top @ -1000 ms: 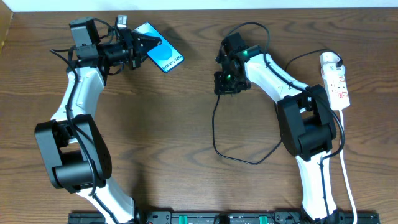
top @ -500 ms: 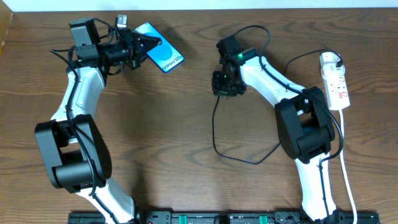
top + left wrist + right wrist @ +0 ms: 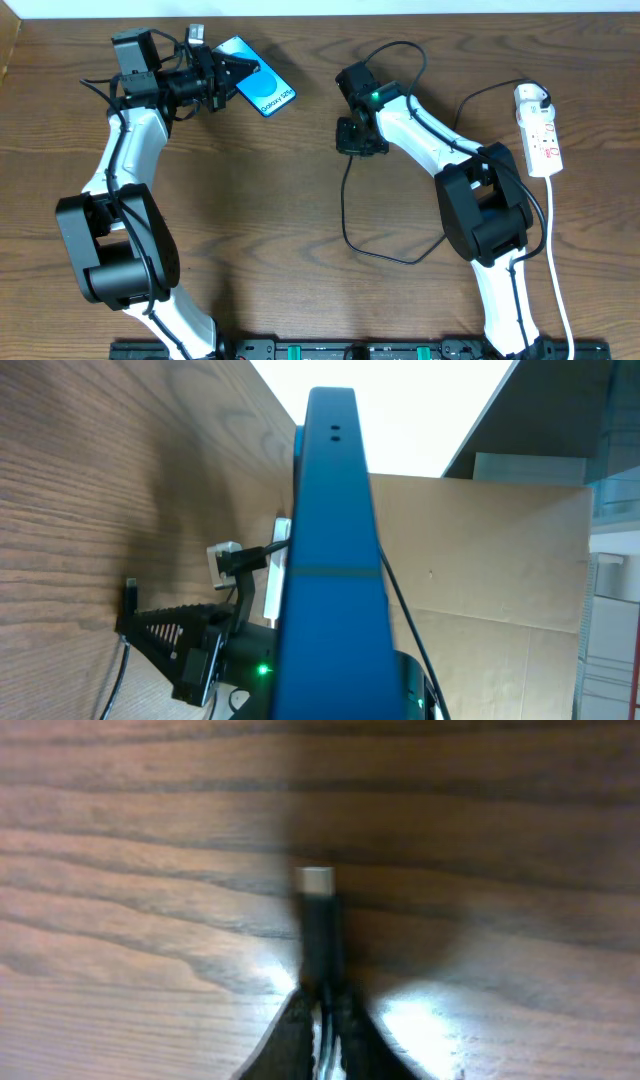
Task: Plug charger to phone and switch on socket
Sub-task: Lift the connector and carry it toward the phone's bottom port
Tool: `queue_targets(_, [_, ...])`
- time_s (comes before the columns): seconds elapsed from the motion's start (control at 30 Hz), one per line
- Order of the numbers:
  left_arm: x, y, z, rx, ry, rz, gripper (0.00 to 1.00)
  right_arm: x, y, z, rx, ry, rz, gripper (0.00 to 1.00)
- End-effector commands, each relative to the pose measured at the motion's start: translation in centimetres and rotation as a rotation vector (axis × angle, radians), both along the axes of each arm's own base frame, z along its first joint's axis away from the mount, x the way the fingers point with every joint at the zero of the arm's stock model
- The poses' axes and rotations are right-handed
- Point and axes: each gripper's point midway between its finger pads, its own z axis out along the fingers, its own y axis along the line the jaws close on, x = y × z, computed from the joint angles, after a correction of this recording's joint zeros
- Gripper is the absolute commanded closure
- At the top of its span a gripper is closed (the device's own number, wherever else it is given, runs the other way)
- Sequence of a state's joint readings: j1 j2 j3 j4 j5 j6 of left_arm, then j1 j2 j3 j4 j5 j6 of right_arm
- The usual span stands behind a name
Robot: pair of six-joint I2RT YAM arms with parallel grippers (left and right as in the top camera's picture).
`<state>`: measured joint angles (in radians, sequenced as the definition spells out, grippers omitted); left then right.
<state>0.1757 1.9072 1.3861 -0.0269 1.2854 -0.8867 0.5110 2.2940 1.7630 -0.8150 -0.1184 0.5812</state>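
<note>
The phone [image 3: 264, 92], blue screen up, is held at its left end by my left gripper [image 3: 232, 74], which is shut on it at the back left of the table. In the left wrist view the phone [image 3: 330, 550] shows edge-on, filling the middle. My right gripper [image 3: 352, 137] is shut on the charger's connector end, right of the phone and apart from it. In the right wrist view the silver tip [image 3: 316, 880] sticks out past the shut fingers [image 3: 320, 1020] just above the wood. The black charger cable [image 3: 346, 215] loops across the table towards the white socket [image 3: 541, 132] at the right.
The socket's white cord [image 3: 556, 280] runs down the right side to the front edge. The cable's loop [image 3: 400, 260] lies on the table in front of the right arm. The right arm shows behind the phone in the left wrist view [image 3: 190, 645].
My right gripper has turned slightly in place, closing on the charger connector. The left arm and the phone have not moved.
</note>
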Motion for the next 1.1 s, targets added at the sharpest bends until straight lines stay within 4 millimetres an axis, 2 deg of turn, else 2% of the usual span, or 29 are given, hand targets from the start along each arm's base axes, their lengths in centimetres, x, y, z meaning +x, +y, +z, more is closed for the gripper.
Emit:
queue_targets(0.0, [-0.6,-0.3,1.4,-0.02,-0.031,-0.033,0.92,-2.2,-1.4,-4.6,-0.089,0.089,0.002,0.99])
queue_targets(0.1, [-0.6,-0.3,1.4,-0.02,-0.031,-0.033,0.93,-1.6,-0.3,-4.3,-0.033,0.057,0.087,0.99])
queue_targets(0.2, [-0.6,-0.3,1.4,-0.02,-0.031,-0.033,0.93,-1.4,0.9,-2.9,0.073,0.052,0.188,0.99])
queue_targets(0.3, [-0.6,-0.3,1.4,-0.02,-0.031,-0.033,0.93,-1.5,3.5,0.5,0.317,0.017,0.376,0.99])
queue_targets(0.33, [-0.6,-0.3,1.4,-0.02,-0.031,-0.033,0.92,-1.5,4.3,2.2,0.418,-0.005,0.43,0.99])
queue_targets(0.4, [-0.6,-0.3,1.4,-0.02,-0.031,-0.034,0.92,-1.4,4.9,5.1,0.557,-0.049,0.498,0.99])
queue_targets(0.6, [-1.0,-0.5,2.0,-0.039,-0.053,-0.066,0.93,-0.9,3.8,12.4,0.731,-0.187,0.593,0.99])
queue_targets(0.67, [-1.1,-0.7,2.6,-0.047,-0.092,-0.091,0.93,-1.0,3.5,15.1,0.782,-0.235,0.619,0.99])
queue_targets(0.8, [-1.3,-1.2,4.4,-0.064,-0.187,-0.143,0.93,-2.0,3.2,19.2,0.859,-0.291,0.662,0.99])
queue_targets(0.9, [-1.0,-2.0,5.7,-0.065,-0.241,-0.158,0.93,-2.8,3.6,21.1,0.904,-0.308,0.69,0.99])
queue_targets(1.07, [-0.6,-3.0,7.8,-0.076,-0.305,-0.163,0.93,-3.6,3.9,22.3,0.93,-0.313,0.709,0.99])
